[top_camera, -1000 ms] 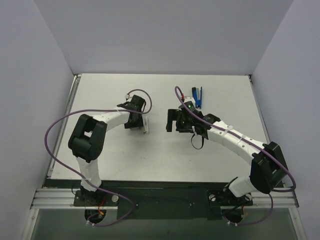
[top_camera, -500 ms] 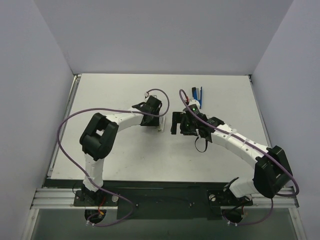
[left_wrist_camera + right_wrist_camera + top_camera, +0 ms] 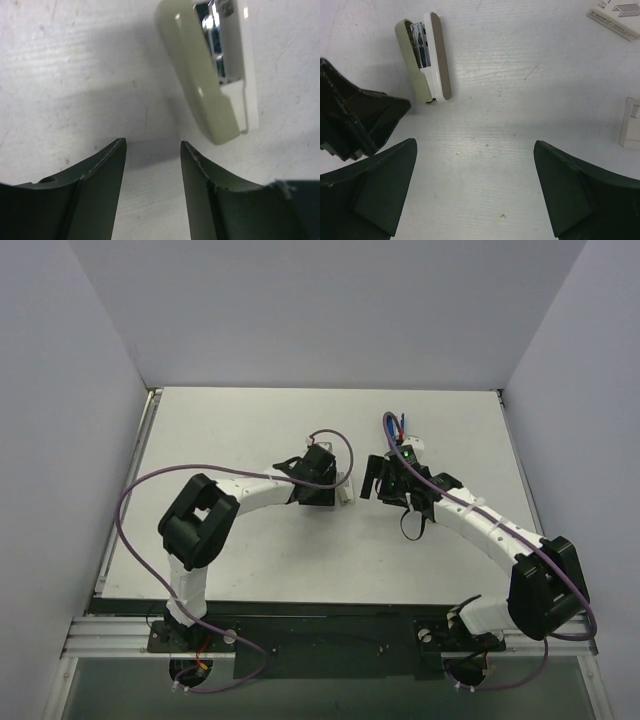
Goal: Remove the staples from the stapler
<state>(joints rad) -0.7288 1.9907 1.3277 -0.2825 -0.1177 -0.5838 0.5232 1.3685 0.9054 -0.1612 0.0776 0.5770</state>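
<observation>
Left pincer [image 3: 152,145] has its two dark fingers apart with nothing between them, low over the white table [image 3: 75,75]. The right pincer [image 3: 475,145] is spread much wider and is just as empty. Just beyond the left fingertips, a little to their right and apart from them, lies the cream plastic stapler with a chrome magazine [image 3: 192,70]. It is on its side, with the shiny channel showing. In the right wrist view the left pincer's dark body sits just beside the stapler's near end.

By my reading, the unloading is hardly begun. No loose staples show on the table, and whether any sit in the chrome channel is too small to tell. Neither pincer has hold of the stapler. Steadying the body, opening the magazine and drawing the strip out all look left to do.

From above, both arms reach from the near edge toward the table's middle. Their forearms bend inward so the wrists face each other across the stapler.

Farther off in the right wrist view lies a small white cardboard box printed with a staple drawing [image 3: 615,17]. A pale block [image 3: 631,122] at the frame's edge I cannot identify.
</observation>
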